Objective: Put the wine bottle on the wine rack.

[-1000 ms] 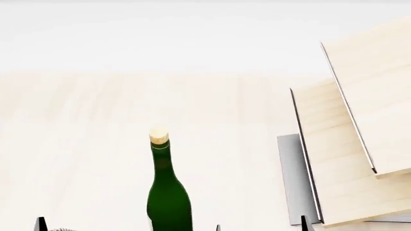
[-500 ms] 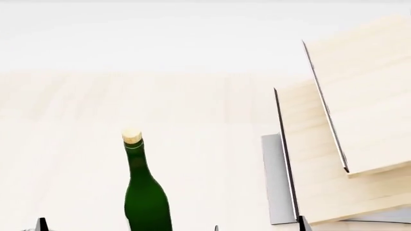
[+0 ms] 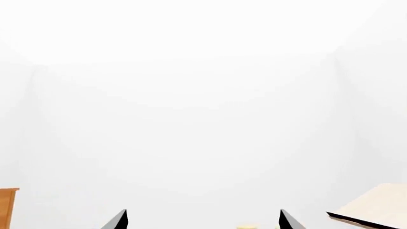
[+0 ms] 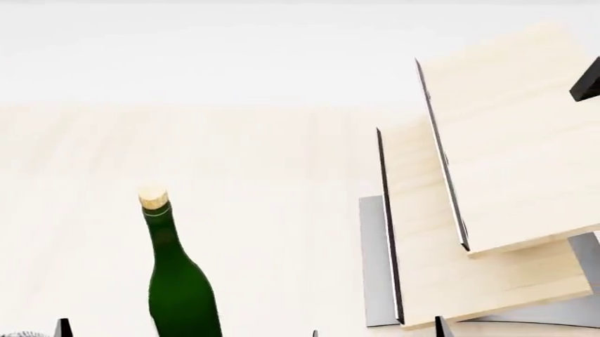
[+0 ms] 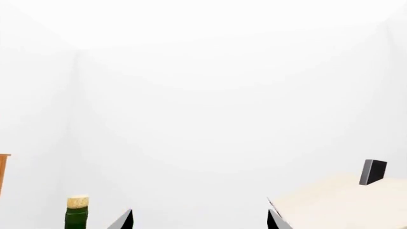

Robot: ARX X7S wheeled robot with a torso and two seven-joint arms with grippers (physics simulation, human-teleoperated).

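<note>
The wine bottle (image 4: 178,288), dark green with a tan cork, stands upright on the light wood table at the lower left of the head view. Its cork (image 3: 247,226) peeks in between the left gripper's (image 3: 202,220) far-apart tips. In the right wrist view the wine bottle (image 5: 77,212) stands outside the open right gripper (image 5: 199,220). The wine rack (image 4: 506,140), tilted pale wood panels with dark edges on a grey base, fills the right; a black block (image 4: 588,81) sits on its top panel. Neither gripper holds anything.
The table top (image 4: 281,161) stretches back to a white wall. A reddish-brown cabinet edge (image 3: 7,207) shows far off to one side in both wrist views. Dark fingertips (image 4: 63,327) poke up at the head view's bottom edge.
In the head view the bottle and the rack have both slid left, and more of the rack, with its black block, has come into view. The gripper tips keep their places.
</note>
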